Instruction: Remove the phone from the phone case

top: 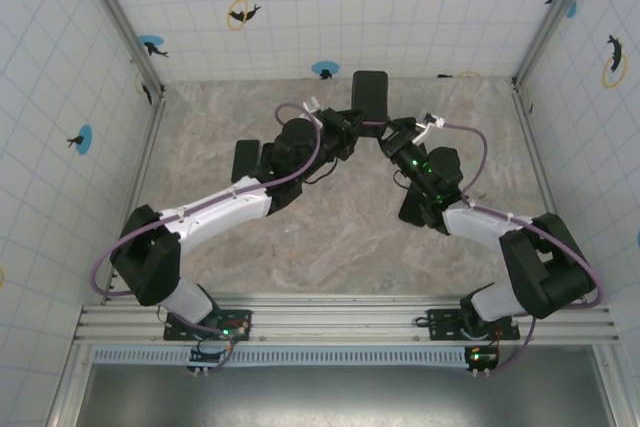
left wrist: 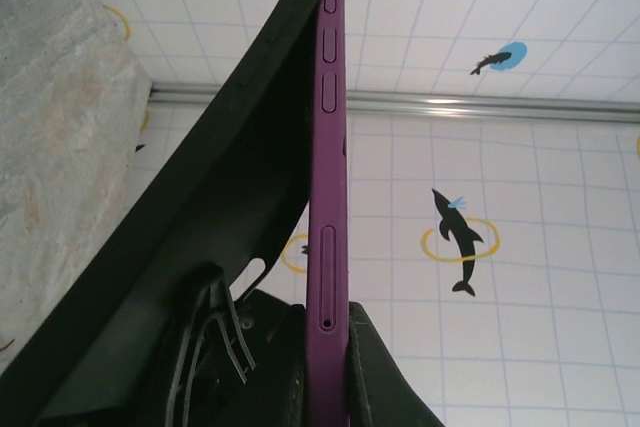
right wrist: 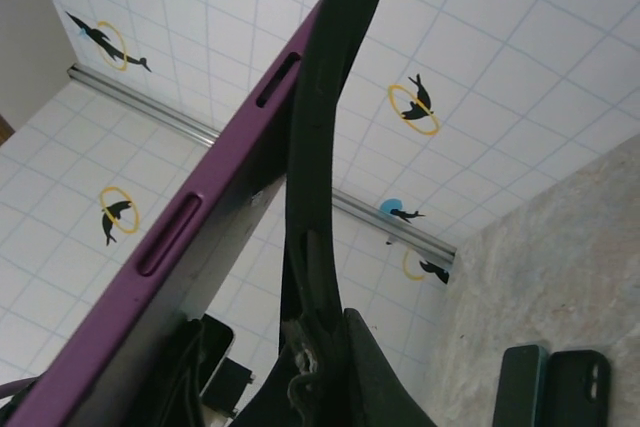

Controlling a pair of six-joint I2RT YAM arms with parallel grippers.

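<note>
A purple phone (left wrist: 327, 147) stands on edge in the left wrist view, and my left gripper (left wrist: 328, 322) is shut on its lower end. The black phone case (left wrist: 225, 187) bows away from it to the left, still meeting it at the top. In the right wrist view my right gripper (right wrist: 325, 327) is shut on the edge of the black phone case (right wrist: 322, 117), with the purple phone (right wrist: 170, 247) angled off to its left. From above, both grippers (top: 352, 125) (top: 390, 133) meet under the dark phone case (top: 370, 95), held above the table's far middle.
Two other cases, one teal (right wrist: 520, 387) and one black (right wrist: 577, 387), lie flat on the marble table (right wrist: 560, 247). From above, dark flat items (top: 246, 160) lie left of the left forearm. Tiled walls close in the back and both sides.
</note>
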